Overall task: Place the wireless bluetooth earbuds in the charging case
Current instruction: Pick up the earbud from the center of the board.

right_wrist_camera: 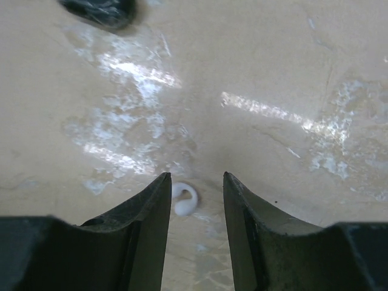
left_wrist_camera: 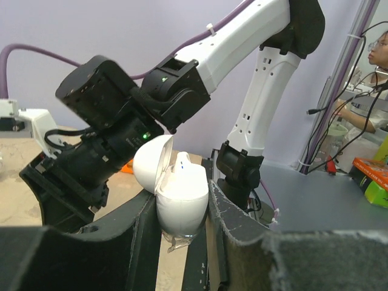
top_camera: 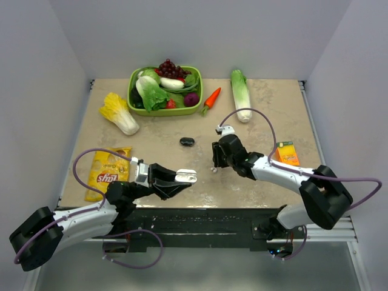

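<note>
White, glossy, pebble-shaped charging case (left_wrist_camera: 182, 200) gapes open.

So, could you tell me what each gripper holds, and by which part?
The left gripper clamps the open charging case by its lower shell; right gripper, open, straddles an earbud, holding nothing.

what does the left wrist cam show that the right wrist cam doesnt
Only the left wrist view: the open charging case clamped in the left gripper, the right arm seen from outside, and a person at the right edge.
Only the right wrist view: one earbud lying on the table between the open fingers of the right gripper, plus a dark object at the top edge.
Both: a stretch of the same beige table.
</note>
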{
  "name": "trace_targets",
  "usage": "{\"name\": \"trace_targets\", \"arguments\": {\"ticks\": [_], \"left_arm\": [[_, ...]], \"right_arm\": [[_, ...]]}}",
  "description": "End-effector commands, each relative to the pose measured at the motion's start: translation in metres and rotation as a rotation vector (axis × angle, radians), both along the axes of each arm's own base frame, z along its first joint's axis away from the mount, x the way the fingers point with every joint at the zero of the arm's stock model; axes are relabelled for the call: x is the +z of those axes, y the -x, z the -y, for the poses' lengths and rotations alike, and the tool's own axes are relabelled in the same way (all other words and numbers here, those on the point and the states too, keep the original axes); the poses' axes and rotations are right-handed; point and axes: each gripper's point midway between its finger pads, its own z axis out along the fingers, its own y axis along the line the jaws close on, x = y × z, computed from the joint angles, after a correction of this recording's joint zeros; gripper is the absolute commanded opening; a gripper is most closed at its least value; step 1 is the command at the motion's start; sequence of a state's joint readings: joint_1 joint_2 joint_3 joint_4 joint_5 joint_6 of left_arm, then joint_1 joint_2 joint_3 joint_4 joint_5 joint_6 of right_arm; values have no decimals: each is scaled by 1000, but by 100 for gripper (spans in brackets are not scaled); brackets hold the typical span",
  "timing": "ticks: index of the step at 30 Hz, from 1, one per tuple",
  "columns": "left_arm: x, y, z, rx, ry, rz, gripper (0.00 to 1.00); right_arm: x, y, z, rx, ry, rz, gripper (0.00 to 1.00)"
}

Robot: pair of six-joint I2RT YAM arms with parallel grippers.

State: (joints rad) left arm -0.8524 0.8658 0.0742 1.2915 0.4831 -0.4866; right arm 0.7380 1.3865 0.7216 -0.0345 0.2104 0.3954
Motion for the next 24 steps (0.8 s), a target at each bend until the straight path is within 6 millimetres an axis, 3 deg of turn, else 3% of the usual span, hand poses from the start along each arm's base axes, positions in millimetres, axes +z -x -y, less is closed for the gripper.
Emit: {"name": "trace_targets", "arguments": {"ticks": [1, 12, 24], "left_arm": [[61, 20, -24, 10, 229, 209, 0], [58, 19, -23, 12, 222, 206, 0], [60, 20, -24, 12, 227, 207, 0]], "right_arm": [[-14, 0, 9, -12, 51, -36, 43], [-34, 6, 2, 29, 54, -90, 43], [-41, 11, 4, 39, 60, -107, 41]]}}
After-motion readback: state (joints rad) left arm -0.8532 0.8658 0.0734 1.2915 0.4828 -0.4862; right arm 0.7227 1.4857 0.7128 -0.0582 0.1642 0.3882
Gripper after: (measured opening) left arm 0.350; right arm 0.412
